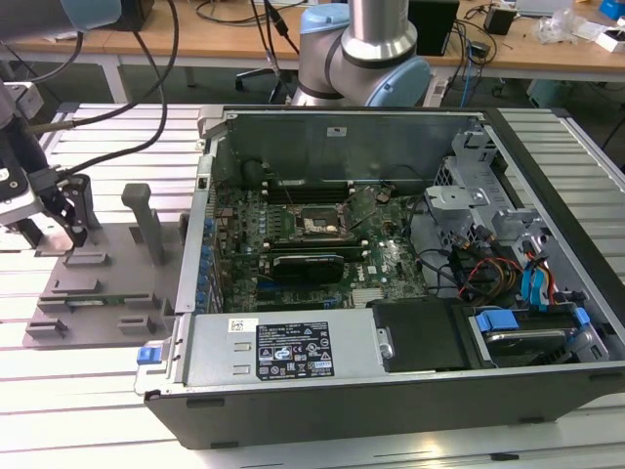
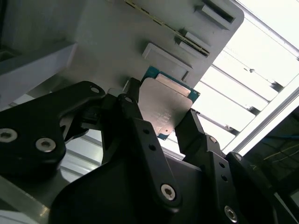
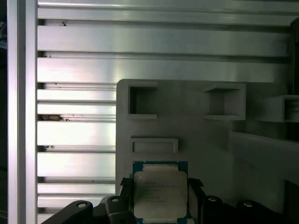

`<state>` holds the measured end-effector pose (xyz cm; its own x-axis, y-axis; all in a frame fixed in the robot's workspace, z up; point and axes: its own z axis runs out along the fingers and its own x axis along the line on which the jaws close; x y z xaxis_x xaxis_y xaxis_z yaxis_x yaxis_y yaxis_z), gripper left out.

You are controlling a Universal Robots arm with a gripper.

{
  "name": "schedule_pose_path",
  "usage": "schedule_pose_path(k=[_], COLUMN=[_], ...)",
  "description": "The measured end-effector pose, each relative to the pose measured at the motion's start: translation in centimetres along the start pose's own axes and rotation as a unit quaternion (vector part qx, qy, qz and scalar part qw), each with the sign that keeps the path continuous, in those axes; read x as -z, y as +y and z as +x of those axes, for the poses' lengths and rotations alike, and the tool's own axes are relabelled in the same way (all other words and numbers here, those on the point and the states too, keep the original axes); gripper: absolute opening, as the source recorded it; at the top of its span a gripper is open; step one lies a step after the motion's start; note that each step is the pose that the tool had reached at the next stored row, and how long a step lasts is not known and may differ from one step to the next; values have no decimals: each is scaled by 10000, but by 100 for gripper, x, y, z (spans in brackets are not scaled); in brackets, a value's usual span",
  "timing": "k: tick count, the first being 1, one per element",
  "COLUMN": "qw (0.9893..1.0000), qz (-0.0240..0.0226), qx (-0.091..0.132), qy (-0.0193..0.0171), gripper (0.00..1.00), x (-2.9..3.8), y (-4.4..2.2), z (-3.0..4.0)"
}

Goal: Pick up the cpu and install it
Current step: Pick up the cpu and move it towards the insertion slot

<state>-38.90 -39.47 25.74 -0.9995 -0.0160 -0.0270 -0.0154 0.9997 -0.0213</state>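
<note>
1 thin edge grip is all that carries the cpu (image 3: 160,196), so slip is the main risk imo. The pincer (image 2: 161,106) is closed in on it, w/ 2 black fingers (image 2: 135,116) against 2 opposite edges and nothing under the chip to catch it. Uneven contact could tilt or twist it betw. the fingers, and a skewed chip would sit badly in the socket (image 1: 317,225).

The cpu is held over the grey fixture plate (image 1: 98,327) on the exterior view's left, just beside a slim raised block (image 3: 154,145). It's well apart from the socket, which is inside the computer case (image 1: 293,420). The chip is clear of the plate now. If it dips too low, a sideways pull could drag it vs. the block and scrape the underside.

Other likely snags are the case wall and the long black card (image 1: 308,264) near the socket. A low pass could knock the chip out of the grip.

Counts:
- 1 cpu
- 1 pincer, 2 fingers
- 1 fixture plate, w/ 2 square pockets (image 3: 142,100) and 1 slim block in the first wrist view
- 1 case, 1 socket, 1 black card
- 1 slatted metal desk (image 1: 78,410) under it all
</note>
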Motion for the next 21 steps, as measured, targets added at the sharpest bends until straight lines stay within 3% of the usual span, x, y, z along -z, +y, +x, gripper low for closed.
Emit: schedule_pose_path(k=[15, 20, 21], qw=[10000, 10000, 10000], qz=[35, 48, 51], qx=[1, 1, 2], qy=[0, 1, 1], gripper=[55, 55, 55], x=[176, 251, 293], y=[2, 2, 2], z=[-5, -7, -8])
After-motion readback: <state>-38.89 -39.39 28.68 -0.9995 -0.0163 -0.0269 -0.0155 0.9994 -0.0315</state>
